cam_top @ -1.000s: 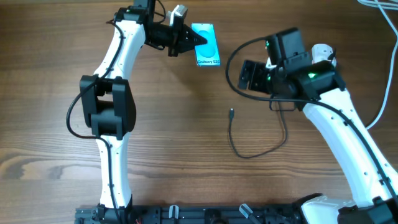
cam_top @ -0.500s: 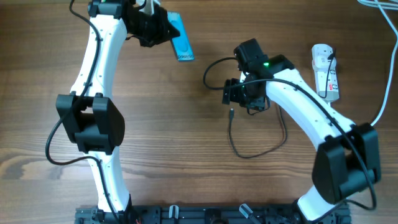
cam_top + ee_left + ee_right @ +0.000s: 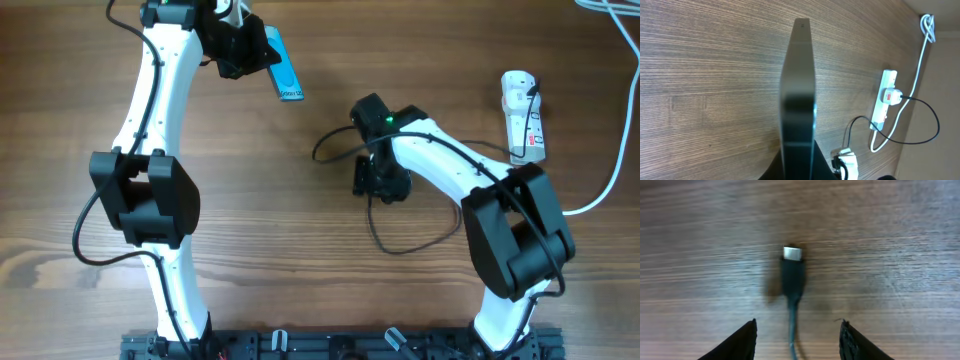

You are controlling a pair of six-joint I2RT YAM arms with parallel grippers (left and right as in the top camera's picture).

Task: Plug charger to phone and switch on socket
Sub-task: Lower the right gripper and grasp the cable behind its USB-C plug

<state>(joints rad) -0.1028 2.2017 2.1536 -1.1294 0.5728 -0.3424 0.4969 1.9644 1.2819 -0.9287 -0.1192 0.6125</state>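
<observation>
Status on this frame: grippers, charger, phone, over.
Left gripper shut on phone, held edge-on. Right gripper open over charger plug lying on table. Not yet plugged. No obstruction seen.

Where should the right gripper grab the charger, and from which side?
Grip the black plug body just behind its silver tip, from above: it lies flat on the table, lengthwise between the right gripper's open fingers.

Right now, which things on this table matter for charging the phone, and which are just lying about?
For the job: phone, charger, socket.
Lying about: nothing.
</observation>
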